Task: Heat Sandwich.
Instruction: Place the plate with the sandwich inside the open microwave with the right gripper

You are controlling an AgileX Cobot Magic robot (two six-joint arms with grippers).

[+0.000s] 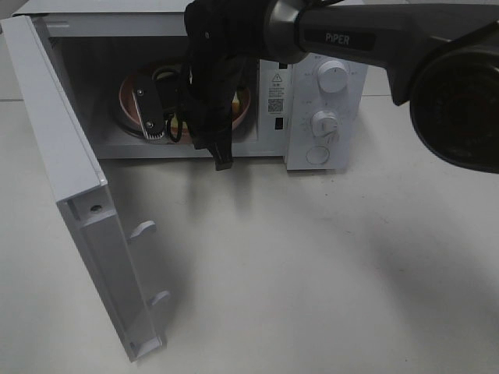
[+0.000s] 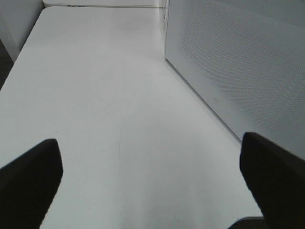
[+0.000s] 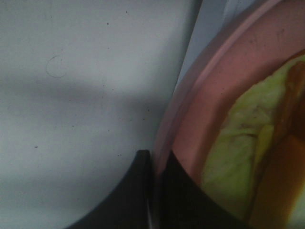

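Inside microwave [image 1: 351, 86], sandwich [image 3: 238, 143] on plate [image 3: 209, 90], near right gripper [image 3: 153, 160] pinching rim

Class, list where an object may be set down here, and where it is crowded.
Free: the table in front of the microwave, right of its open door. Crowded: the cavity, filled by the pink plate, sandwich and right gripper.

A plain white table [image 1: 312, 288] fills the high view, matt and faintly scuffed, with broad soft grey shadows [image 1: 425, 257] lying over its right part and across the middle. The light is even and diffuse, so every shadow edge is blurred. In the left wrist view the table [image 2: 109, 95] runs to a far edge, a pale surface [image 2: 16, 21] rises past one corner, and a dark gap [image 2: 4, 64] shows beside it.
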